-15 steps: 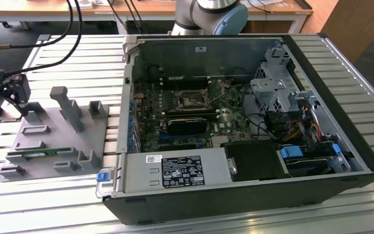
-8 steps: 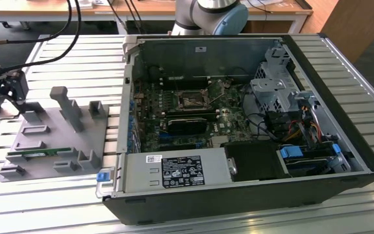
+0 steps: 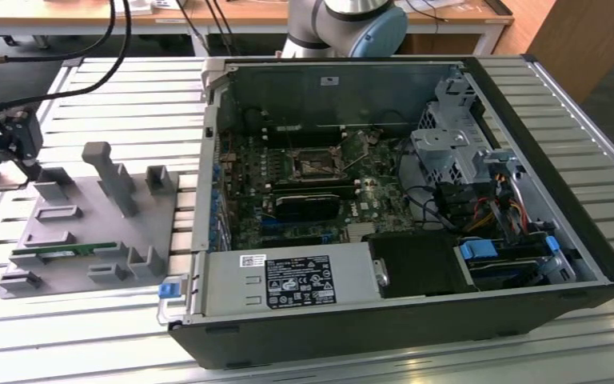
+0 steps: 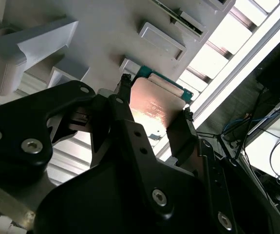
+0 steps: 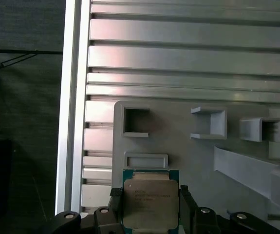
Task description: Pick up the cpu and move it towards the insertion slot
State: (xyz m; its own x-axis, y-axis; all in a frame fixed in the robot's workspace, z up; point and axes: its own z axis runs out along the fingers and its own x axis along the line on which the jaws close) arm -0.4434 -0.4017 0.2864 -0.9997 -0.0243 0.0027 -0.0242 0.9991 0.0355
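The cpu (image 5: 150,201) is a flat square chip with a silver top and a green rim. In both wrist views it sits clamped between my gripper's (image 5: 150,214) two black fingers (image 4: 178,131). In the exterior view my gripper (image 3: 10,170) hangs at the far left, over the back left corner of the grey fixture tray (image 3: 83,232), with the pale cpu (image 3: 6,178) at its tip. The insertion slot (image 3: 315,165) is a small square socket with a metal frame, on the motherboard inside the open computer case, well off towards the exterior view's right.
The open computer case (image 3: 392,320) has tall walls, a drive cage and cables inside. Upright grey holders (image 3: 109,176) stand on the tray, and a green memory stick (image 3: 61,252) lies near its front. The slatted metal table (image 3: 125,88) ends just left of the gripper.
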